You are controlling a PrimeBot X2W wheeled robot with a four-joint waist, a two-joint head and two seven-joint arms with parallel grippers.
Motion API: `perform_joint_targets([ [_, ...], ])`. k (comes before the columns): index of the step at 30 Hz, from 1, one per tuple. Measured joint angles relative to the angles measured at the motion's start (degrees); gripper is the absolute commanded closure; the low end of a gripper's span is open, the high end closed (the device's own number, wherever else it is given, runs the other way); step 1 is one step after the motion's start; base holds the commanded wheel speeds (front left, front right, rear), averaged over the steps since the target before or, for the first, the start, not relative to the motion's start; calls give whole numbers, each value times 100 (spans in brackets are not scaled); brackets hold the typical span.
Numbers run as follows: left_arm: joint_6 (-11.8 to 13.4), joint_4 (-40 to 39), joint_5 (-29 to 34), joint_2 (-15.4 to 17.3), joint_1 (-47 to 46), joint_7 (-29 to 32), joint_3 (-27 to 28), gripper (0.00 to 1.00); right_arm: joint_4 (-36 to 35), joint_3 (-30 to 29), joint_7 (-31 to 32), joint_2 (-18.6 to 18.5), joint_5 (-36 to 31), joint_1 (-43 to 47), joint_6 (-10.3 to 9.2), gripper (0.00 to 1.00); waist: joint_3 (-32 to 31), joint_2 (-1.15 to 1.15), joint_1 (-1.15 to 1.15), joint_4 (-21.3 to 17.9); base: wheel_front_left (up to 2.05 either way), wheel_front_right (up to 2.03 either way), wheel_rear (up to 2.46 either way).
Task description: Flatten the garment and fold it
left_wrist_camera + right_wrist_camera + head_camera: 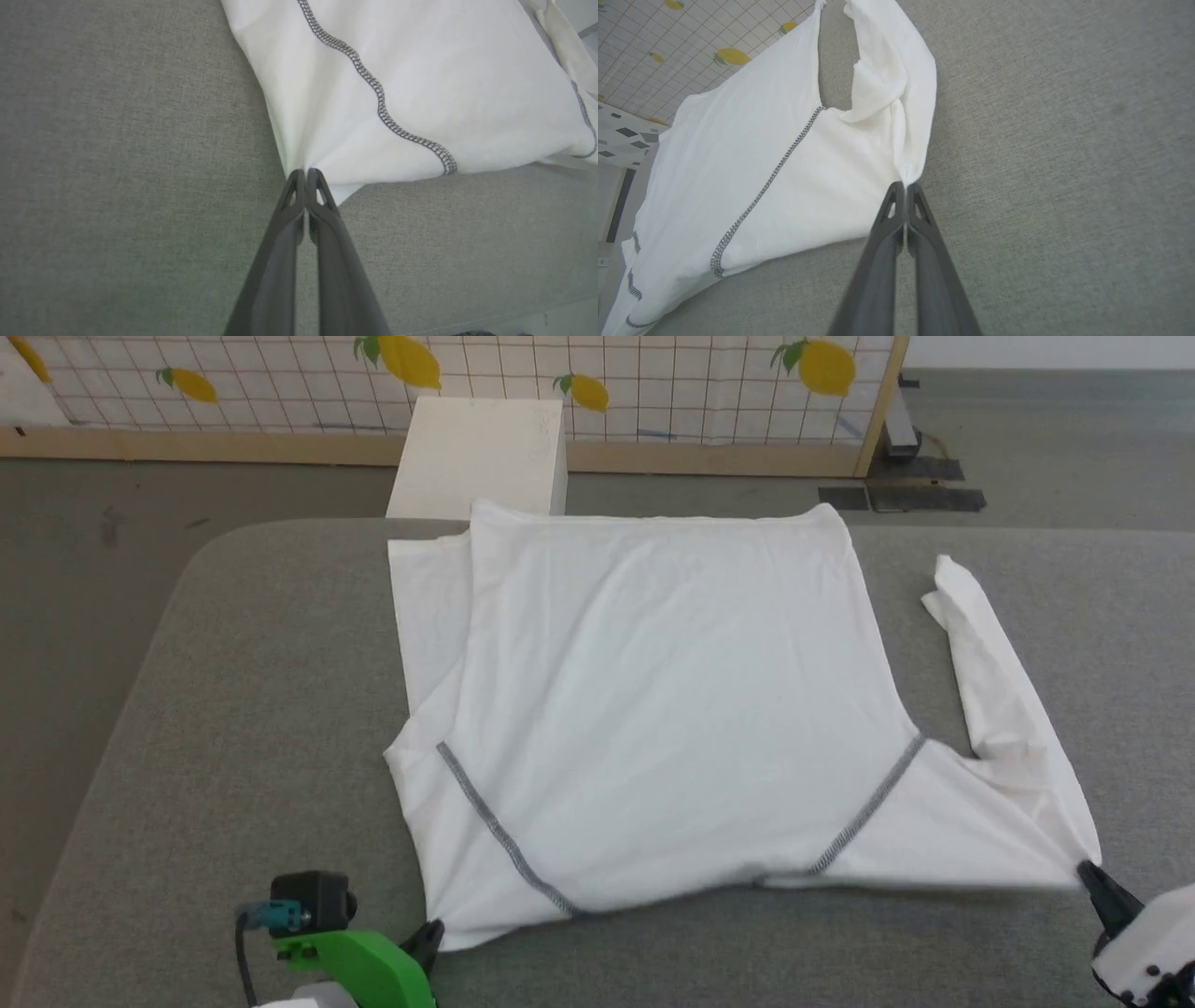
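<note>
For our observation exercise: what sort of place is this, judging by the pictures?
Probably an indoor robot test space rather than a home: a grey padded table holds the shirt, and a lemon-print screen on a wooden frame stands behind, with a plain white box before it.

White garment (653, 691) with dark grey zigzag seams on a grey table (233, 709); white box (481, 453); lemon-print grid screen (653, 373).

No legible text, label, brand, number or sign anywhere.
</note>
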Motion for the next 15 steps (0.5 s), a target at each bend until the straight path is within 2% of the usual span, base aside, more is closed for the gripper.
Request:
perform_joint_targets([
  [6, 364, -627, -185, 231, 286, 314, 241, 100, -566, -271, 556, 1, -165, 169, 0, 100, -43, 0, 0, -18, 0, 0, 0],
  [10, 561, -965, -214, 411, 473, 678, 201, 100, -803, -301, 992, -1, -305, 220, 0, 100, -46, 0, 0, -32, 0, 0, 0],
  [15, 610, -932, -220, 450, 650, 948, 7, 100, -801, -108, 1214, 1, -587, 397, 0, 100, -14, 0, 0, -48, 0, 0, 0],
])
